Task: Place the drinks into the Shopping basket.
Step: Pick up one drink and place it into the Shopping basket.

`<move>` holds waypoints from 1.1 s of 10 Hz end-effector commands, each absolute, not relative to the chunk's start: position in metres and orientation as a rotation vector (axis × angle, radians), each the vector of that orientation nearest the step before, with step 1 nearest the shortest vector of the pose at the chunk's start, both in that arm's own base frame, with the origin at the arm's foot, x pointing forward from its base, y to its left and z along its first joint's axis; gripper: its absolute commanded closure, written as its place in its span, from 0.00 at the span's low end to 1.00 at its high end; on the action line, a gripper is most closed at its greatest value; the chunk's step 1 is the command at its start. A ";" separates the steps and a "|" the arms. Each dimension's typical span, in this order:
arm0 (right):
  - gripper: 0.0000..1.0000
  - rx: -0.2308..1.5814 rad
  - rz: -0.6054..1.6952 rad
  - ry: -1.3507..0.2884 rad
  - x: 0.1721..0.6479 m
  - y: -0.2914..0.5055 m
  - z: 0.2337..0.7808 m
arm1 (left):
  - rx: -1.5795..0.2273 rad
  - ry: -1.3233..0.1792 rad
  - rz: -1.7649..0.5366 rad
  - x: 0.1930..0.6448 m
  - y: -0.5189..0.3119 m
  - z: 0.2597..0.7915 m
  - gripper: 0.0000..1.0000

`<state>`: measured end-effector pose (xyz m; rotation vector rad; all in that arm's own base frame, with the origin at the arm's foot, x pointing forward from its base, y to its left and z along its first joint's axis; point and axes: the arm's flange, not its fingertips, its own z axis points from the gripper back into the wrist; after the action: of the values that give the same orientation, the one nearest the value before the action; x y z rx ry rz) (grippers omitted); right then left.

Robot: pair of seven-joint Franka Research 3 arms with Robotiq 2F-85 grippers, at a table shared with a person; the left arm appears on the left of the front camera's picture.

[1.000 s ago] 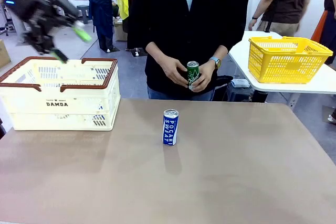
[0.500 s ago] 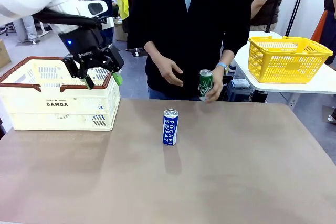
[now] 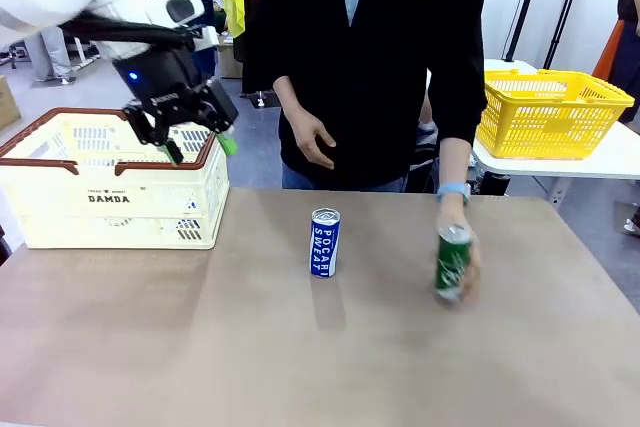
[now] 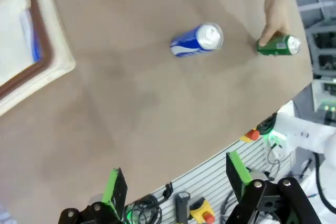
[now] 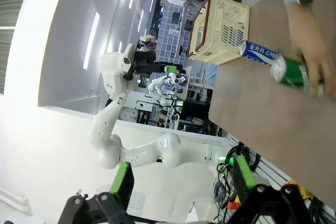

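Note:
A blue "POCARI SWEAT" can [image 3: 324,242] stands upright mid-table. To its right the person's hand [image 3: 460,237] holds a green can [image 3: 452,263] just above the tabletop. The cream Shopping basket [image 3: 110,182] with a brown rim sits at the far left. My left gripper [image 3: 200,150] hangs open over the basket's right rim, with nothing between its fingers. Its wrist view looks down on the blue can [image 4: 197,40], the green can [image 4: 278,45] and a basket corner [image 4: 31,51]. My right gripper [image 5: 182,178] is open and empty, off the table's edge, facing the blue can [image 5: 261,53], the green can [image 5: 294,74] and the basket [image 5: 220,30].
A yellow mesh basket [image 3: 555,112] sits on a white side table at the back right. The person stands at the far edge, the other hand [image 3: 318,142] hanging free. Bare brown tabletop [image 3: 200,347] spreads in front of the cans.
The person's hand carried the green can from waist height down toward the table, right of the blue can. My left arm swung from the upper left to over the basket's right rim.

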<state>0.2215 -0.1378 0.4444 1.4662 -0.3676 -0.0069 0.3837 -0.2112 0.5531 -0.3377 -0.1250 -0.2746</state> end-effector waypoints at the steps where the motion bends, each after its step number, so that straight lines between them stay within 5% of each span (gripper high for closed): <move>1: 0.00 1.481 -0.024 -0.367 0.224 -0.138 0.452 | -0.296 -0.129 -0.284 0.379 -0.269 0.533 0.00; 4: 0.00 1.481 -0.024 -0.367 0.224 -0.138 0.452 | -0.144 -0.138 -0.236 0.383 -0.310 0.522 0.00; 7: 0.00 1.481 -0.024 -0.367 0.224 -0.138 0.452 | -0.438 -0.199 -0.249 0.339 -0.174 0.532 0.00; 11: 0.00 1.481 -0.024 -0.367 0.224 -0.138 0.452 | -0.375 -0.176 -0.284 0.345 -0.211 0.517 0.00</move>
<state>0.2214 -0.1379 0.4444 1.4664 -0.3676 -0.0072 0.3299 -0.1810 0.5189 -0.4009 -0.1875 -0.2656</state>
